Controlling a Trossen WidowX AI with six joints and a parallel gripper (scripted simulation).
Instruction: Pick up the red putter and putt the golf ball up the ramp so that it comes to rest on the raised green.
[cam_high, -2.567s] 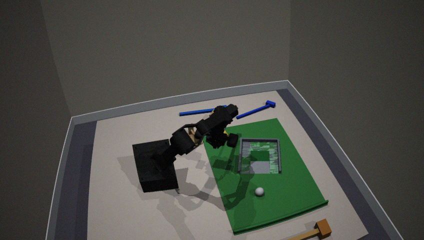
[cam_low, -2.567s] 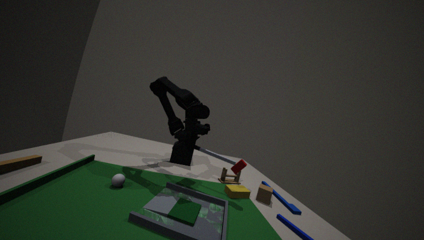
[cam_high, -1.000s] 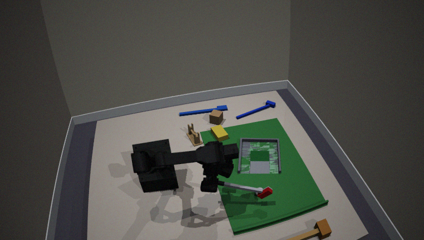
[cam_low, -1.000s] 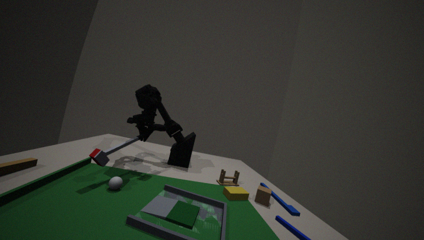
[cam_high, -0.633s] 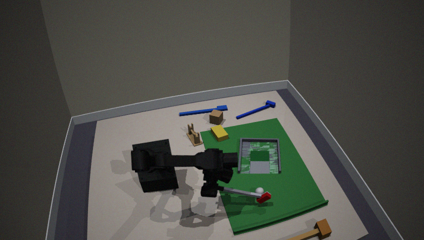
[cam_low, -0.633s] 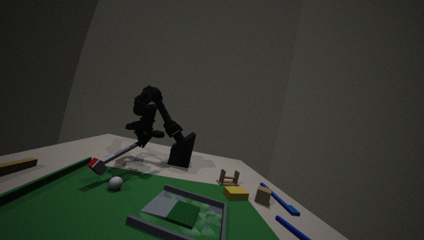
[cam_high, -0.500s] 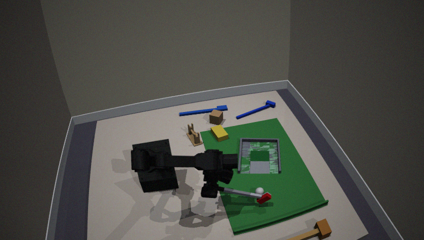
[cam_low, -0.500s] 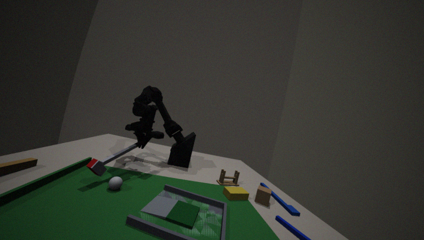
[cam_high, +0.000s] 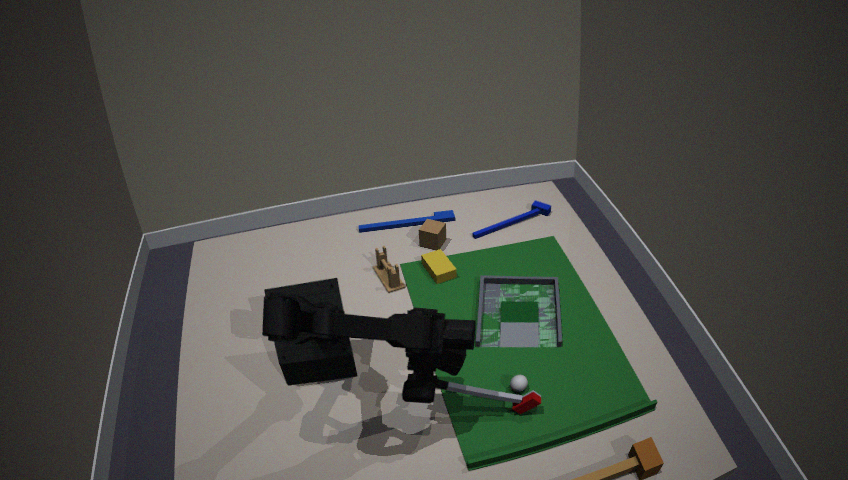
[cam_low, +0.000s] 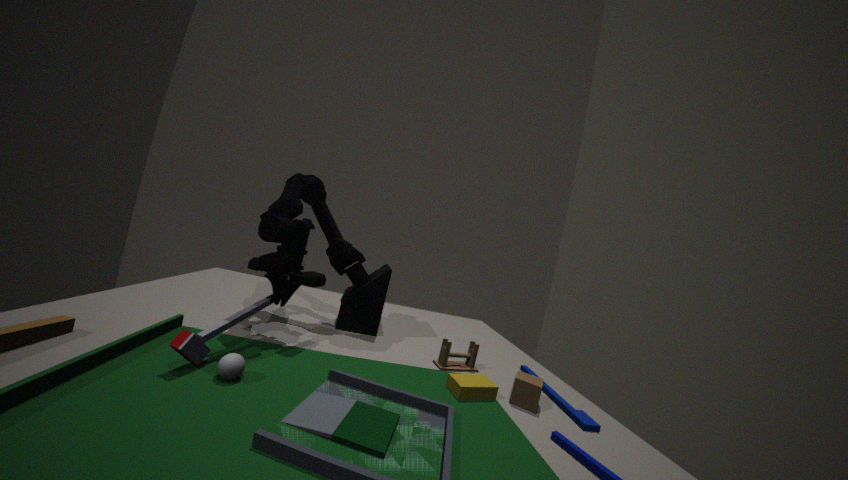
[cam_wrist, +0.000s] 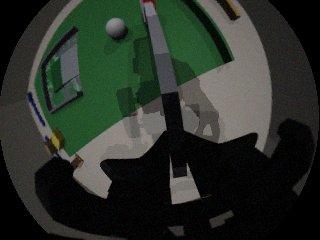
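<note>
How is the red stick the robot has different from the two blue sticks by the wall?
The red putter has a grey shaft with a red head; the blue putters are blue all over. The red one is clamped in the gripper, its head over the green mat near the ball; the blue ones lie untouched on the table beyond the mat. All three are long shafts with a block head.
</note>
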